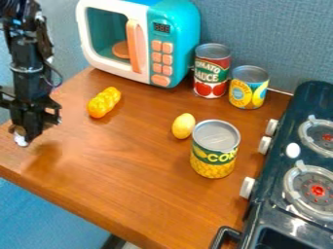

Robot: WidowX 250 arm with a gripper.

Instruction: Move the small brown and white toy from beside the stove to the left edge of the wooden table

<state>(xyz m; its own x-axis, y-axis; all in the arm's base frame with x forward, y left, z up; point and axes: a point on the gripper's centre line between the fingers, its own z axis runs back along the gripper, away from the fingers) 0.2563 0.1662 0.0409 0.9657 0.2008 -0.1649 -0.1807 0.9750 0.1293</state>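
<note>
Bumpy yellow toy (104,102) near end effector (27,134)

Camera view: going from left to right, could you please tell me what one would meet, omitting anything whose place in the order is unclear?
End effector → bumpy yellow object → yellow egg-shaped object → red-labelled can → yellow-and-blue can → nearer stove burner.

Teal-and-white microwave (181,46), orange buttons (157,54); brown wood-grain table (123,168); yellow egg (183,126).
</note>
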